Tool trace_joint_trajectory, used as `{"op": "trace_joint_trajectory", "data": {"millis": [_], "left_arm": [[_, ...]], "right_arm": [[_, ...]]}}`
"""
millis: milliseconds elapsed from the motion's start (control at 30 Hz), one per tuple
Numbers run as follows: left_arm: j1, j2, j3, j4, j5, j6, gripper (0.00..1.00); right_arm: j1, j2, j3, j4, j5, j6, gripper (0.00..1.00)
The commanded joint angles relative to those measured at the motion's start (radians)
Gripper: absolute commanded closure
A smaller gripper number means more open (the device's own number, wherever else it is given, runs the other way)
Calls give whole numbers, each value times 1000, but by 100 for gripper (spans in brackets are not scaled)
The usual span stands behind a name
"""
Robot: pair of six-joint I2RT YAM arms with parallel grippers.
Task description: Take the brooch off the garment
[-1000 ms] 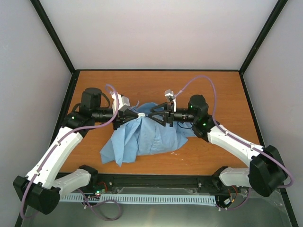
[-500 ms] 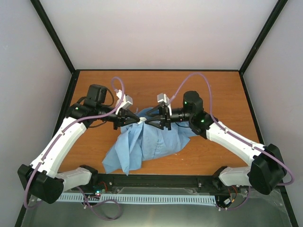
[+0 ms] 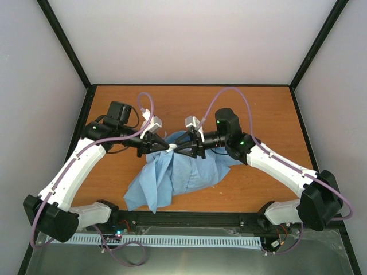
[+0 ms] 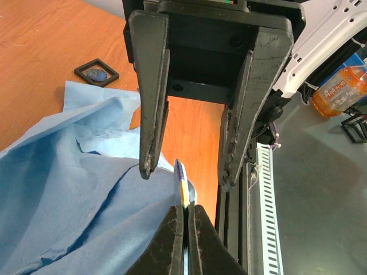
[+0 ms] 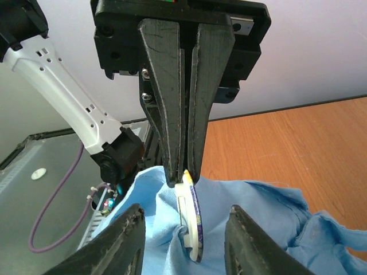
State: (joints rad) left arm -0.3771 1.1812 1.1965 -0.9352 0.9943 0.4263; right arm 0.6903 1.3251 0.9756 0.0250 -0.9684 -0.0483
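We find the small round white, yellow and blue disc brooch (image 5: 194, 226) held edge-on at the lower centre of the right wrist view. It sits on a raised peak of the large light blue thin-fabric shirt (image 3: 183, 172), which drapes down onto the orange wooden table (image 3: 258, 109) at the centre of the overhead view.

The left gripper (image 5: 182, 172) is clamped together on the brooch's upper rim. The right gripper (image 4: 186, 171) stands apart, one jaw on each side of the disc, touching neither face as far as we can tell.

We judge the step in hand to be the second grasp, ahead of separation. The next move calls for the right jaws to close squarely on the brooch or on the cloth just behind it. A steady pull apart would then be needed, one that spares the thin fabric.
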Motion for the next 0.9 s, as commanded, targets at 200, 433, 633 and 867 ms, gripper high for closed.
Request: {"op": "trace_joint_trajectory", "data": {"millis": [200, 433, 633, 867], "left_arm": [[-3, 23, 66, -28, 48, 35, 99], [-3, 18, 38, -41, -15, 66, 46], [-3, -55, -56, 42, -64, 63, 39], [-3, -73, -82, 133, -84, -4, 51]], "right_arm": [[14, 24, 43, -6, -16, -3, 97], [2, -25, -47, 179, 13, 130, 97], [-3, -72, -178, 490, 29, 309, 97], [1, -76, -235, 635, 62, 427, 97]]}}
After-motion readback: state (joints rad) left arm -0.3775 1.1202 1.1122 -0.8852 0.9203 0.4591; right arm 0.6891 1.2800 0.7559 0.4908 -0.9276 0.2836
